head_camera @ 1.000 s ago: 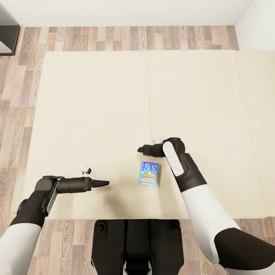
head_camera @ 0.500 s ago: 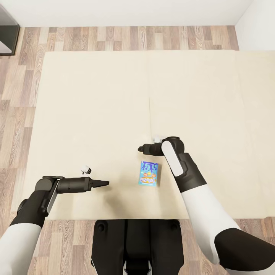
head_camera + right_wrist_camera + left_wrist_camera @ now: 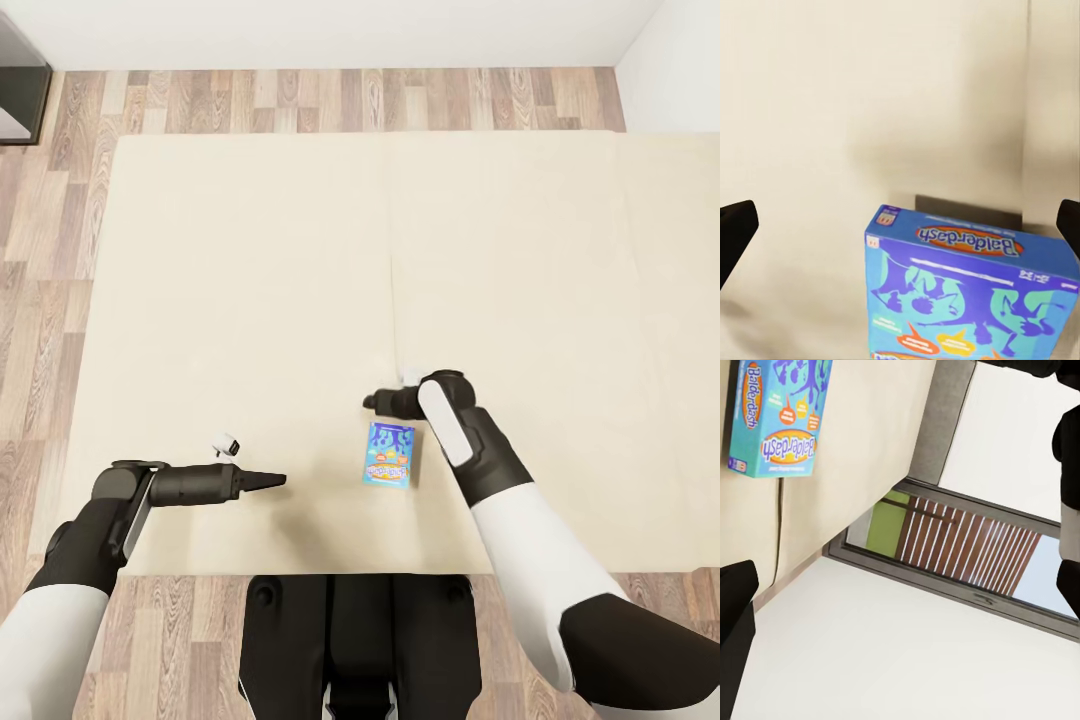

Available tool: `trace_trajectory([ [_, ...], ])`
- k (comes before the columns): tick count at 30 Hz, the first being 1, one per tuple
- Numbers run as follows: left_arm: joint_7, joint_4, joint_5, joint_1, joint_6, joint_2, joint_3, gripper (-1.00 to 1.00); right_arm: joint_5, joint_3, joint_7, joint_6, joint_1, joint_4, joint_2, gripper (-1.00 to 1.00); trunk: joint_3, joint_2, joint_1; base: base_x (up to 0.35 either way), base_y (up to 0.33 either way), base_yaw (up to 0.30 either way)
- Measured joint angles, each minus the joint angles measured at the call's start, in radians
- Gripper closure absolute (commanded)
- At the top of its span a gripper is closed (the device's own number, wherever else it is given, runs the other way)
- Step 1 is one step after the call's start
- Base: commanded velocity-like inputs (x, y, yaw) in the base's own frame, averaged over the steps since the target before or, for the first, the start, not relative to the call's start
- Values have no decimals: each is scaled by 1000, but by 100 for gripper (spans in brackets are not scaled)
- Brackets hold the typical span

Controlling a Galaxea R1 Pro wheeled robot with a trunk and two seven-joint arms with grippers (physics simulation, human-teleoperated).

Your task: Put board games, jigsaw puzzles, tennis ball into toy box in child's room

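Note:
A small blue board game (image 3: pixel 390 455) lies flat on the beige bed (image 3: pixel 250 300), close to its near edge. My right gripper (image 3: pixel 381 402) hangs open just over the box's far end. In the right wrist view its dark fingertips (image 3: pixel 735 232) sit at both edges, with the board game (image 3: pixel 967 292) and its "Balderdash" print between and below them. My left gripper (image 3: pixel 268 481) hovers open above the mattress, a short way left of the box, pointing toward it. The board game (image 3: pixel 776 416) also appears in the left wrist view. The toy box, table, puzzles and ball are out of view.
Wood-plank floor (image 3: pixel 50 300) borders the bed on the left, the far side and along the near edge. A dark unit (image 3: pixel 20 90) stands at the far left corner. A seam (image 3: pixel 392 250) splits the mattress. A dark-framed window (image 3: pixel 967 555) shows in the left wrist view.
My right gripper has shifted slightly nearer to the board game's far end. The left arm and the box have not moved.

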Motion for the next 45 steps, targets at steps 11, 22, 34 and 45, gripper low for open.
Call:
trace_trajectory([
  [11, 0, 0, 0, 0, 0, 0, 0, -100, 1, 0, 3, -37, 0, 66, 0, -100, 0, 0, 0, 0, 0, 0],
  [22, 0, 0, 0, 0, 0, 0, 0, -100, -8, -2, 3, -34, 0, 99, 0, -100, 0, 0, 0, 0, 0, 0],
  [34, 0, 0, 0, 0, 0, 0, 0, -100, -18, -9, 6, -33, 0, 219, 0, -100, 0, 0, 0, 0, 0, 0],
  [45, 0, 0, 0, 0, 0, 0, 0, -100, -18, -9, 5, -27, 0, 222, 0, -100, 0, 0, 0, 0, 0, 0],
])
